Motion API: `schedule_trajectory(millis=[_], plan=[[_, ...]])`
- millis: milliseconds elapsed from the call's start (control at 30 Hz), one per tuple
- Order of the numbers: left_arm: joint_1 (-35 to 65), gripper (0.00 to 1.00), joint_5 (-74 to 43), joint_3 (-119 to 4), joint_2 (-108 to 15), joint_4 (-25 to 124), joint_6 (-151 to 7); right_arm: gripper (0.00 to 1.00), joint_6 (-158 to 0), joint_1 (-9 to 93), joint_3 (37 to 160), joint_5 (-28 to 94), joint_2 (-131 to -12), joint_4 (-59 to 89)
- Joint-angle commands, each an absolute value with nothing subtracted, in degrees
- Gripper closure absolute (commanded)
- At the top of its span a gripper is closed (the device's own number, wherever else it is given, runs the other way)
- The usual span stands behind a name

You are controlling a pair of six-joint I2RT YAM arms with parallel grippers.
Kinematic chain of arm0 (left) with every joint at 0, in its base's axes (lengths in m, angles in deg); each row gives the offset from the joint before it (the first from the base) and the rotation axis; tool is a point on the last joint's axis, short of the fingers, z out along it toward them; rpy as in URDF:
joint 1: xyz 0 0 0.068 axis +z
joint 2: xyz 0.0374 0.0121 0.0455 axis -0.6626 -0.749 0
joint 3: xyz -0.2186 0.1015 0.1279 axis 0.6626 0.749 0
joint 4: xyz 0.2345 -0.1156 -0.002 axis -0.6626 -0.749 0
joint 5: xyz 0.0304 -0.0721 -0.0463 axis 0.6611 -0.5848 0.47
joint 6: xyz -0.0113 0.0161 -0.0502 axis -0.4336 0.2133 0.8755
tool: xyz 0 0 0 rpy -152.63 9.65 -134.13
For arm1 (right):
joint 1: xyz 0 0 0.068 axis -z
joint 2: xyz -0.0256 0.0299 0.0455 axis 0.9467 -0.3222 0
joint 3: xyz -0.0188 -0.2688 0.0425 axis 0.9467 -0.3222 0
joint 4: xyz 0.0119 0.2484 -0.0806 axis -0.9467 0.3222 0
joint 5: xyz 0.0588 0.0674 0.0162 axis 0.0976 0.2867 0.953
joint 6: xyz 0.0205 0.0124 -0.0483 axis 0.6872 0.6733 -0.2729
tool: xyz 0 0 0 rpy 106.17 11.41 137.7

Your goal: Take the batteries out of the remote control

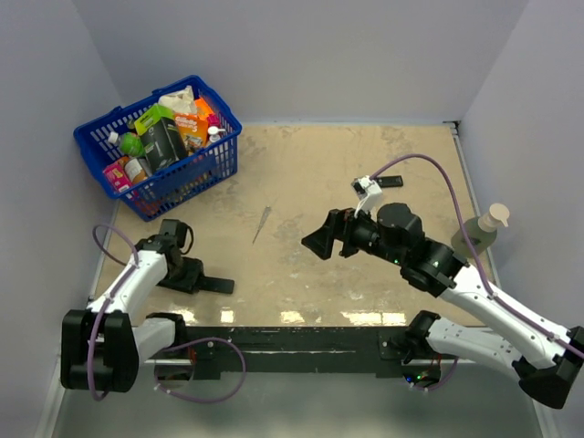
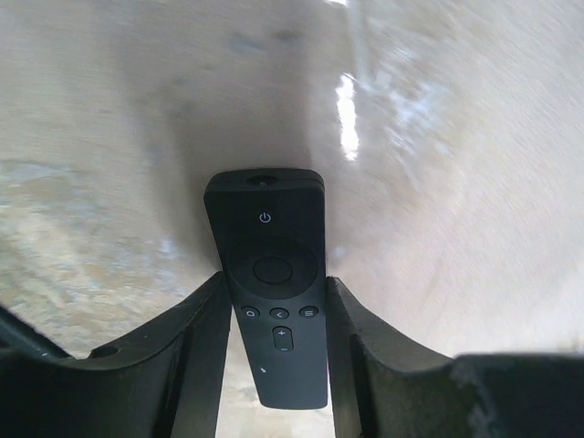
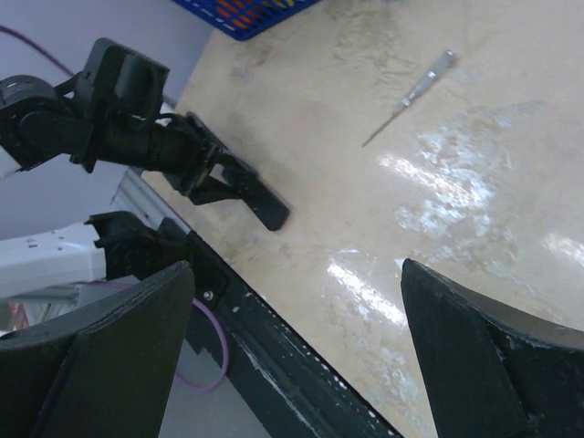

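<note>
The black remote control [image 2: 265, 219] lies button-side up on the table near the front left [image 1: 216, 285]. My left gripper [image 2: 276, 281] straddles its lower half, with both fingers pressed against its long sides, so it is shut on the remote. In the right wrist view the remote control [image 3: 271, 210] sticks out of the left gripper [image 3: 219, 178]. My right gripper [image 1: 315, 242] hovers above mid-table, open wide and empty [image 3: 297, 266]. The batteries are hidden.
A blue basket [image 1: 91, 146] full of groceries stands at the back left. A thin pointed tool [image 1: 262, 224] lies mid-table. A small flat black piece [image 1: 391, 182] lies at the back right, and a pump bottle [image 1: 484, 228] stands by the right wall.
</note>
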State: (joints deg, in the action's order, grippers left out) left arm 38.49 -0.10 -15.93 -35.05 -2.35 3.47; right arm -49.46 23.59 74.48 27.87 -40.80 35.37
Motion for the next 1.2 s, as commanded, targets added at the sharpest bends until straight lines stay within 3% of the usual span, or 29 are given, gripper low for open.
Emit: schedule_trajectory(millis=[0, 200, 433, 767, 933, 1167], plan=[[38.69, 1.0, -6.97, -16.25, -31.32, 4.42, -6.18, 0.01, -52.14, 23.57, 72.0, 36.15, -41.36, 23.12], [38.68, 1.0, -14.61, -18.01, -25.18, 11.18, -18.92, 0.02, -49.59, 23.57, 68.93, 42.38, -46.18, 12.94], [38.25, 1.0, -39.38, -10.37, -16.2, 40.33, -22.54, 0.04, -41.25, 23.39, 65.58, 50.91, -54.26, -0.96], [34.21, 1.0, -48.46, -9.31, -11.89, 59.61, -19.56, 0.1, -33.07, 19.97, 64.71, 56.1, -61.13, -16.77], [30.96, 1.0, -52.76, -6.85, -13.03, 75.76, -13.59, 0.12, -31.31, 18.64, 64.62, 55.14, -62.02, -18.98], [28.05, 1.0, -53.12, -6.59, -13.65, 80.19, -12.96, 0.09, -31.22, 18.2, 64.35, 53.03, -62.37, -17.05]])
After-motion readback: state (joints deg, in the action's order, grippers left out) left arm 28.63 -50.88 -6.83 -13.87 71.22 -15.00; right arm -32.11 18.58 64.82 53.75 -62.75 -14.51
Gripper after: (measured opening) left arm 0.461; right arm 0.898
